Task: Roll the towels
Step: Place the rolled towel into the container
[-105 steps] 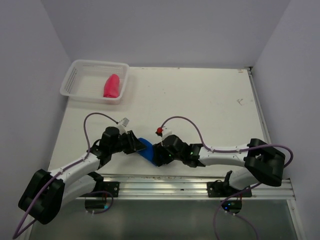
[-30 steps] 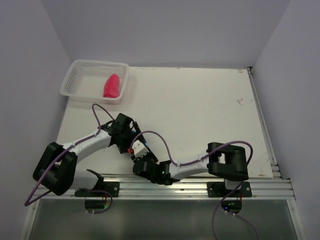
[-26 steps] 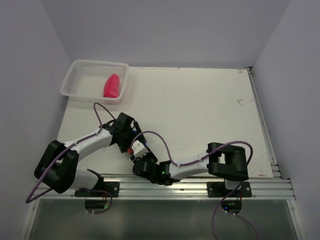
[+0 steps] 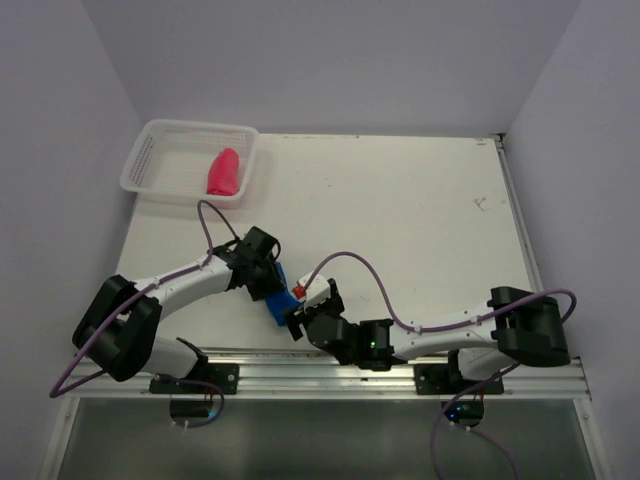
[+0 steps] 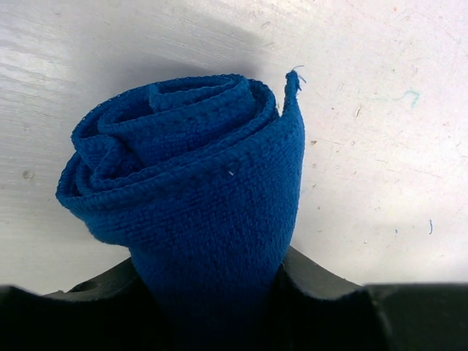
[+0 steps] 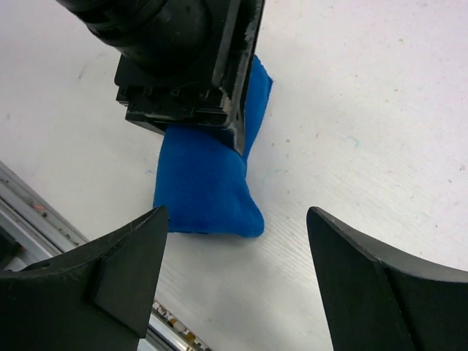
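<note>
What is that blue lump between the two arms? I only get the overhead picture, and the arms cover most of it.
Observer: It's a blue towel, already rolled. The left wrist view shows the spiral of layers at its end.
Operator: Is anything holding it?
Observer: Yes. The left tool is shut on the roll, pinching it from both sides.
Operator: And the other arm?
Observer: The right tool is open. In its own camera its fingers stand wide apart, and the towel is ahead of them, untouched.
</note>
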`<state>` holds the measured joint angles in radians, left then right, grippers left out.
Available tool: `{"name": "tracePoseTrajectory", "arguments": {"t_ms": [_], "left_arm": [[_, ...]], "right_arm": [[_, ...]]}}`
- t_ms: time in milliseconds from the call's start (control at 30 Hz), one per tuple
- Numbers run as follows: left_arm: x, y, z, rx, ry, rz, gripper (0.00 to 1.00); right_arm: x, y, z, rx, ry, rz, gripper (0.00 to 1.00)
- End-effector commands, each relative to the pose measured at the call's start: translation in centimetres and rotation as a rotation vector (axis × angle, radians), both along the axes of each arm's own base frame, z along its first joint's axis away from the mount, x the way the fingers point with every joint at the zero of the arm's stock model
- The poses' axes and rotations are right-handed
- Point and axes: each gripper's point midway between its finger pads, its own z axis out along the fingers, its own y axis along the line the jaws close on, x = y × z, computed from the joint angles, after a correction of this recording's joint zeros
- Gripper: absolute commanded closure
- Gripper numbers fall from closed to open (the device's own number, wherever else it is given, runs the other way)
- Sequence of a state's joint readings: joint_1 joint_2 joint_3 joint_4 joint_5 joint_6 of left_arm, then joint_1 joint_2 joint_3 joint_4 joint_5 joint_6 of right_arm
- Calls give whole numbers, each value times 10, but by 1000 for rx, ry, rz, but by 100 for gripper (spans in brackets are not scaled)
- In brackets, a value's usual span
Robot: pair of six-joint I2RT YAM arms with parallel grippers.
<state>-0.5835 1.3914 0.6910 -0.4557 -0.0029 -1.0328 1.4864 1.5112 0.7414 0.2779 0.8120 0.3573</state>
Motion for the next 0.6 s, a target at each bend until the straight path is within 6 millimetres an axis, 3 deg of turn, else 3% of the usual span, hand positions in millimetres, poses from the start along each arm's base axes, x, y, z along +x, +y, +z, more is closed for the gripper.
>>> {"name": "tracePoseTrajectory", "arguments": {"t_ms": [0, 167, 333, 467, 533, 567], "left_arm": [[13, 9, 15, 70, -54, -19, 67], [28, 21, 33, 97, -97, -12, 67], [60, 41, 62, 117, -173, -2, 67], [103, 74, 99, 163, -252, 67, 66], [131, 84, 130, 166, -326, 81, 65], [144, 103, 141, 173, -342, 128, 64]], "right_arm": [[-4, -12, 20, 123, 39, -22, 20], [-7, -36, 23, 164, 82, -58, 20], [-2, -57, 32, 181, 78, -105, 19], [3, -70, 37, 184, 83, -130, 19], [7, -76, 43, 203, 88, -140, 19], [9, -80, 42, 194, 93, -142, 19]]}}
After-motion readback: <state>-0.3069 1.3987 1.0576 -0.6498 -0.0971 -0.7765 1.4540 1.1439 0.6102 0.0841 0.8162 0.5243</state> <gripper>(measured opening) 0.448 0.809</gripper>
